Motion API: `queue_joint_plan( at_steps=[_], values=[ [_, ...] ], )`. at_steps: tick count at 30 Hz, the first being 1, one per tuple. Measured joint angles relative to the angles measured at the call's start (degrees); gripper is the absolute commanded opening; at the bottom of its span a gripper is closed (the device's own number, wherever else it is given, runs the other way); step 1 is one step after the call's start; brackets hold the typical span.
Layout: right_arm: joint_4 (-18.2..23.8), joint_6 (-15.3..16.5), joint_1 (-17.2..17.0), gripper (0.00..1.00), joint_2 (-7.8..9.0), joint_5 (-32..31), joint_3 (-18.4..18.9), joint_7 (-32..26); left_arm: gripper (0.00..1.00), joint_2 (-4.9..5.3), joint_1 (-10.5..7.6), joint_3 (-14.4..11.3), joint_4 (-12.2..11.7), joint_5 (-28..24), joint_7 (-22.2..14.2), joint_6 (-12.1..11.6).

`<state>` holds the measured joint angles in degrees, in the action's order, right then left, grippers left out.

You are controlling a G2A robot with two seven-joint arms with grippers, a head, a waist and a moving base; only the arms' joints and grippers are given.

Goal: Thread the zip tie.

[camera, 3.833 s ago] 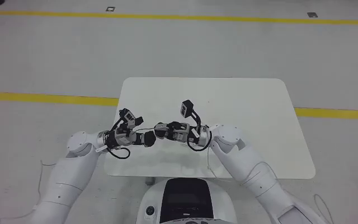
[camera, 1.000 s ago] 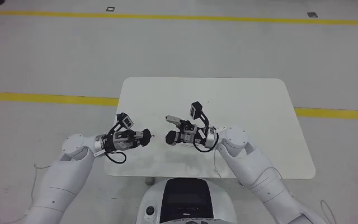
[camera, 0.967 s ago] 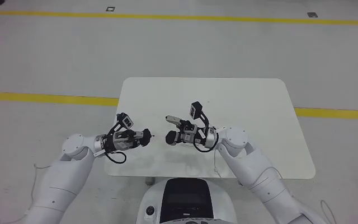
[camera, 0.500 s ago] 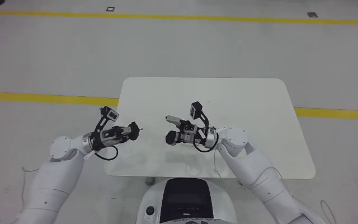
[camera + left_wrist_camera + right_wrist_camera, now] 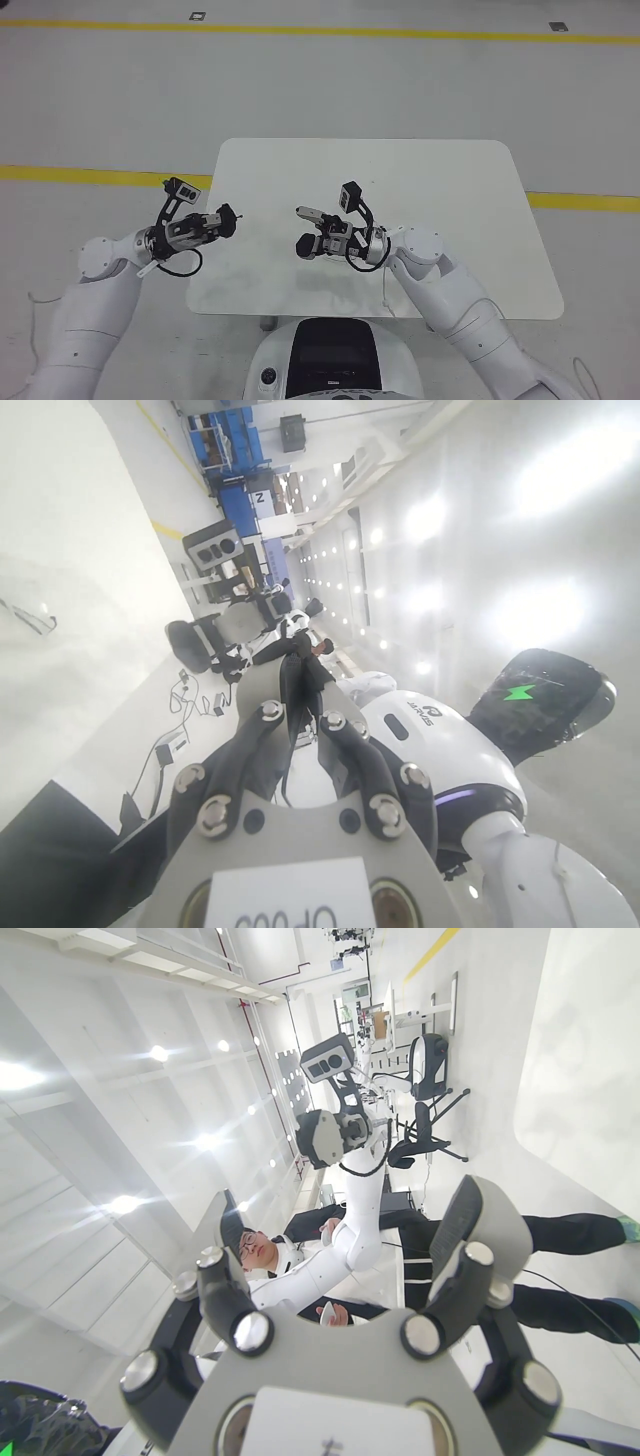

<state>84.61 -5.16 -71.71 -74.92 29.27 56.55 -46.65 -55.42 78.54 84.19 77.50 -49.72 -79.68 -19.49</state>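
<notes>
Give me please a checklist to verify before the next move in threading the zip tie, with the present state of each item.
1. The right gripper is open, nothing between its fingers: ok.
2. The left gripper is shut: ok.
3. The zip tie is in the left gripper: cannot tell.
4. The grippers are close together for threading: not ok, they are apart, the left one above the left edge of the table.

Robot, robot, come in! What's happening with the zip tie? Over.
Left gripper shut, by table's left edge. Right gripper open wide. Zip tie too small to make out. Nothing seen between grippers.
</notes>
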Motion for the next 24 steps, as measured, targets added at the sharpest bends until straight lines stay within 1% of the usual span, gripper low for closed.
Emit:
queue_joint_plan(
  at_steps=[2, 5, 7, 12, 15, 16, 18, 24],
  values=[
    [0.0, 0.0, 0.0, 1.0, 0.0, 0.0, 0.0, 0.0, 0.0, -0.27, -0.9, 0.13, -0.61, -0.08, 0.01, 0.0],
    [0.0, 0.0, 0.0, 1.0, 0.0, 0.0, 0.0, 0.0, 0.0, -0.42, -2.66, -0.48, -2.41, 0.61, 0.04, 0.0],
    [0.0, 0.0, 0.0, 1.0, 0.0, 0.0, 0.0, 0.0, 0.0, -0.34, -4.05, -1.08, -4.07, 0.94, 0.04, 0.0],
    [0.0, 0.0, 0.0, 1.0, 0.0, 0.0, 0.0, 0.0, 0.0, 0.16, -7.37, -3.1, -8.52, 0.48, 0.04, 0.0],
    [0.0, 0.0, 0.0, 1.0, 0.0, 0.0, 0.0, 0.0, 0.0, 0.63, -9.22, -4.77, -10.69, -0.47, 0.04, 0.01],
    [0.0, 0.0, 0.0, 1.0, 0.0, 0.0, 0.0, 0.0, 0.0, 0.77, -9.66, -5.37, -11.07, -0.8, 0.04, 0.01],
    [0.0, 0.0, 0.0, 1.0, 0.0, 0.0, 0.0, 0.0, 0.0, 0.89, -9.98, -5.91, -11.23, -0.98, 0.04, 0.01],
    [0.0, 0.0, 0.0, 1.0, 0.0, 0.0, 0.0, 0.0, 0.0, 0.88, -9.93, -5.84, -11.18, -0.94, 0.04, 0.01]
  ],
)
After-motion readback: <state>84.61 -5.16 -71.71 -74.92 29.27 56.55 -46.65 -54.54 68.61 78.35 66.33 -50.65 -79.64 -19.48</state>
